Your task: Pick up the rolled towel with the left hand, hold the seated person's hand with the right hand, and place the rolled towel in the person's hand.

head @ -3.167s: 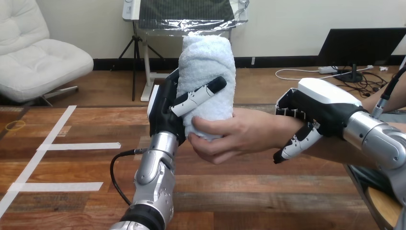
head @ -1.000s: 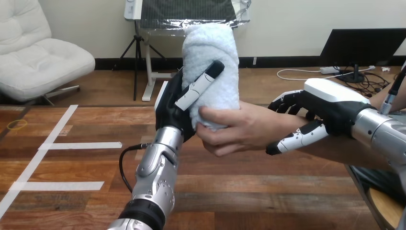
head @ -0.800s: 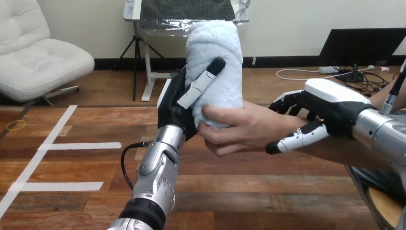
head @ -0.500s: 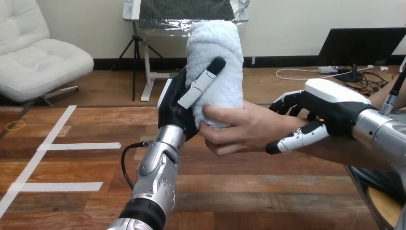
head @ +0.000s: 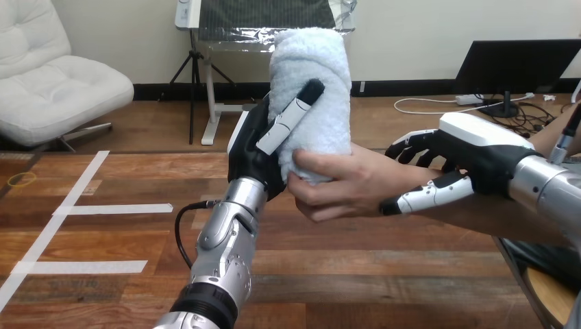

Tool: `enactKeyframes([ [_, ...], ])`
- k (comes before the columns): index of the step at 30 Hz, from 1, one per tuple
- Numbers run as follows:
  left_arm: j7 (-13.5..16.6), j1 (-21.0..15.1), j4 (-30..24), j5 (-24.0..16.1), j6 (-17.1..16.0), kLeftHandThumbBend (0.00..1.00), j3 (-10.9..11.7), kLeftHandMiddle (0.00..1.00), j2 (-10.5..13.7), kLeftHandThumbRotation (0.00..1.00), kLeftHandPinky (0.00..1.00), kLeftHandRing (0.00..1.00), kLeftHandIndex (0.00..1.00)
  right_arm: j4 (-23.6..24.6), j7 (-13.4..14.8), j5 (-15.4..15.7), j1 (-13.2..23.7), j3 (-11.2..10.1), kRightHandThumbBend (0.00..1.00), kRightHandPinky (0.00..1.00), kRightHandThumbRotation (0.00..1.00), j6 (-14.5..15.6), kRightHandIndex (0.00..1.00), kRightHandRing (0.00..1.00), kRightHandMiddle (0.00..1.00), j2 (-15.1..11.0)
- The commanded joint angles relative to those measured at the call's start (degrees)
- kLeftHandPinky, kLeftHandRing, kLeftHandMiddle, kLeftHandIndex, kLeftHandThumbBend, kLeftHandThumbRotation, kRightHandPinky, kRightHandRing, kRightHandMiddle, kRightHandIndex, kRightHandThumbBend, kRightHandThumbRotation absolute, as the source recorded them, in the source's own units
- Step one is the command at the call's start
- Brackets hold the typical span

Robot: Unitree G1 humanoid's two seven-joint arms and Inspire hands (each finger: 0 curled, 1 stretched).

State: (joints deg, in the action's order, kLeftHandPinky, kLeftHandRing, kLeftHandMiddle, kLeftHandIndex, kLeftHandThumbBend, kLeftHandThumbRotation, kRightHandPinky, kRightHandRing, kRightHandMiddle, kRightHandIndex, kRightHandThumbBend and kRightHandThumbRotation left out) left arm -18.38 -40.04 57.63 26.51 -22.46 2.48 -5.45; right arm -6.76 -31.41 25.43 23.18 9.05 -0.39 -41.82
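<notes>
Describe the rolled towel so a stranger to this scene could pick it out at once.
Above the middle of the wooden table, the robot's left hand is raised. It grips the rolled towel, which stands upright, with the person's hand closed round its lower end. Unlike the hands on it, it is a white, fluffy cylinder.

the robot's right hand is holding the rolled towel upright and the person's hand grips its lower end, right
No: the head view shows the left hand holding the rolled towel upright. The person's hand does grip its lower end.
</notes>
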Motion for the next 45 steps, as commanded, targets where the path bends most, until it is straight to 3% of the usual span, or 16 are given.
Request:
enactKeyframes([
  [1,1.5,-3.9,-4.9,-4.1,-4.3,0.69,-2.6,0.81,-10.9,0.65,0.73,0.81,0.78,2.4,-0.1,-2.9,-0.5,-3.6,1.0,0.6,0.78,-1.2,0.85,0.8,0.82,-1.8],
  [4,1.8,-3.8,-4.7,-5.3,-5.0,0.68,-2.9,0.84,-10.5,0.77,0.78,0.86,0.8,2.7,-0.4,-4.1,-0.7,-4.2,1.0,0.61,0.81,-0.9,0.86,0.8,0.83,-1.7],
  [11,2.3,-3.6,-4.4,-5.9,-5.9,0.7,-3.0,0.88,-10.4,0.89,0.91,0.91,0.84,3.5,-0.7,-6.5,-1.4,-5.4,1.0,0.65,0.84,-0.3,0.89,0.83,0.85,-1.7],
  [23,1.7,-3.4,-4.1,-5.4,-6.0,0.71,-2.5,0.92,-10.2,0.93,0.99,0.98,0.86,2.3,1.8,-9.2,-3.1,-7.7,1.0,0.67,0.88,-3.7,0.91,0.82,0.84,-1.0],
  [29,1.8,-3.5,-3.8,-5.6,-5.9,0.7,-2.5,0.92,-9.8,0.95,1.0,0.98,0.86,2.8,2.3,-9.2,-3.7,-8.3,1.0,0.67,0.92,-3.6,0.92,0.83,0.86,-1.0],
  [45,2.8,-3.5,-3.6,-6.7,-5.9,0.72,-2.7,0.9,-9.3,0.95,1.0,0.96,0.85,1.8,7.5,-6.9,-5.0,-8.2,1.0,0.68,1.0,-7.4,0.9,0.82,0.85,-0.8],
])
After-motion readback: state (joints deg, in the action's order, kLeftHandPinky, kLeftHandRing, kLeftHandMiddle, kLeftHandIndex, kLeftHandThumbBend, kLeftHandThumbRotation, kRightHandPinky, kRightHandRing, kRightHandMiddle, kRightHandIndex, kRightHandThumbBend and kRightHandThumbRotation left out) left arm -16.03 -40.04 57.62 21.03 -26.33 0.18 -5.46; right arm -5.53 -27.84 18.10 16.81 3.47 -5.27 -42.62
